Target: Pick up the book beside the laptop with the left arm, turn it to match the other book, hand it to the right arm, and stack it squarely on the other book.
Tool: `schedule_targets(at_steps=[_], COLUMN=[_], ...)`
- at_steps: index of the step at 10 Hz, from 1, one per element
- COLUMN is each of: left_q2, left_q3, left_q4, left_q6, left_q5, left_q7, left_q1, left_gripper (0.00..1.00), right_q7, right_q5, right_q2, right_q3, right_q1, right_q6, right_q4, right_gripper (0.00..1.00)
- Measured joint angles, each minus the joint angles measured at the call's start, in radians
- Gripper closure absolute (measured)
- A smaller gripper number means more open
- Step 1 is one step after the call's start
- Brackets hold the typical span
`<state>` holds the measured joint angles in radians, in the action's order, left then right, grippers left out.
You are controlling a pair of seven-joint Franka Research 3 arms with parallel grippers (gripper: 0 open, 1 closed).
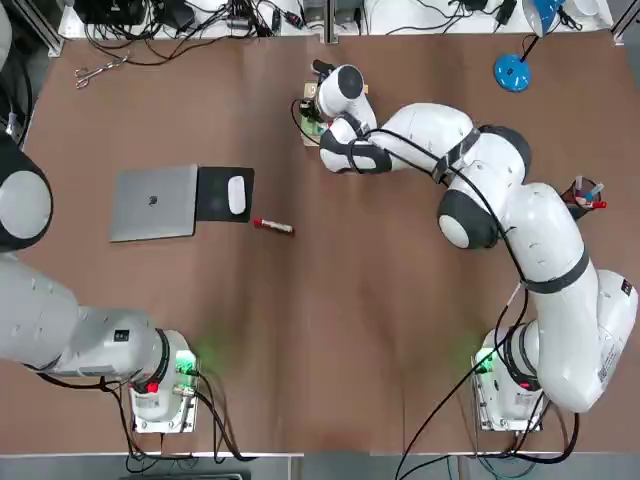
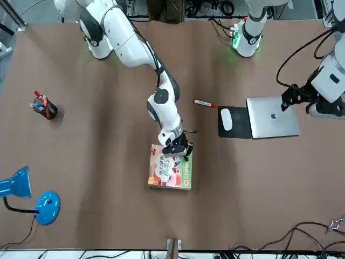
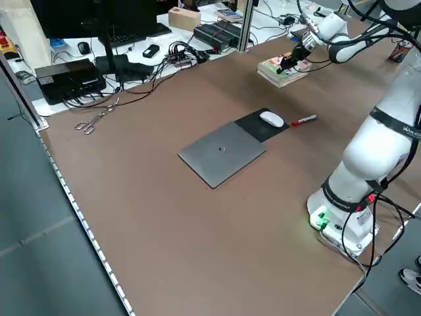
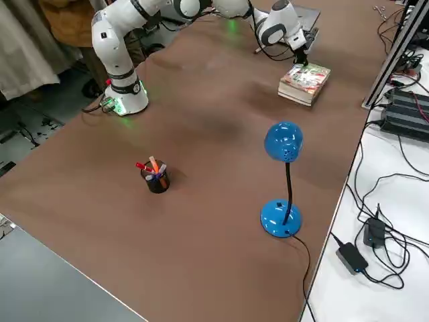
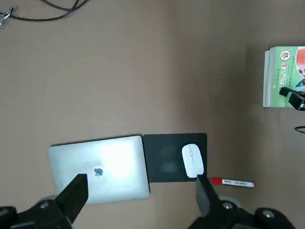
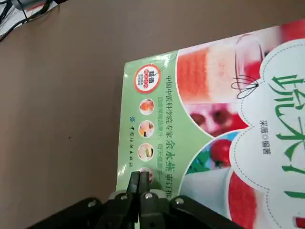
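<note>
1. Black pen cup (image 4: pixel 157 180) holds red and orange pens.
2. Book (image 2: pixel 171 167), glossy pink-green cover, lies flat atop the other book (image 4: pixel 295 91), far side of table.
3. Right gripper (image 6: pixel 139 183) pinched closed, tips at the cover's green edge.
4. Left gripper (image 5: pixel 140 191) spread wide, empty, above silver laptop (image 1: pixel 154 202), black mousepad (image 1: pixel 222 194), white mouse (image 1: pixel 237 194); red marker (image 1: pixel 272 226) nearby.

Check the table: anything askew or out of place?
Nothing much. The colourful book lies on the other book, edges near flush, with the shut right gripper at its edge. A red marker lies loose beside the mousepad, and scissors sit near the far edge. The left gripper hangs open above the laptop.
</note>
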<state>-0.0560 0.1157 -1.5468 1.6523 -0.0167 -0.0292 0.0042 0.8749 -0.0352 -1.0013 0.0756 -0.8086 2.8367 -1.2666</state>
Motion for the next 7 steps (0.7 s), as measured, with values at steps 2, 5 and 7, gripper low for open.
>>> schedule_targets(at_steps=[2,5,7], left_q2=[0.000,0.000,0.000], left_q3=[0.000,0.000,0.000], left_q4=[0.000,0.000,0.000], left_q6=[0.000,0.000,0.000], left_q5=[0.000,0.000,0.000], left_q7=[0.000,0.000,0.000], left_q1=[0.000,0.000,0.000], left_gripper=[0.00,0.00,0.00], right_q7=[0.000,0.000,0.000], right_q5=[0.000,0.000,-0.001], right_q2=[0.004,0.013,0.023], right_q3=[0.000,-0.002,-0.004], right_q1=[-0.001,-0.003,-0.003], right_q6=[-0.013,-0.037,-0.047], right_q4=[0.000,-0.001,-0.002], right_gripper=[0.98,0.98,0.98])
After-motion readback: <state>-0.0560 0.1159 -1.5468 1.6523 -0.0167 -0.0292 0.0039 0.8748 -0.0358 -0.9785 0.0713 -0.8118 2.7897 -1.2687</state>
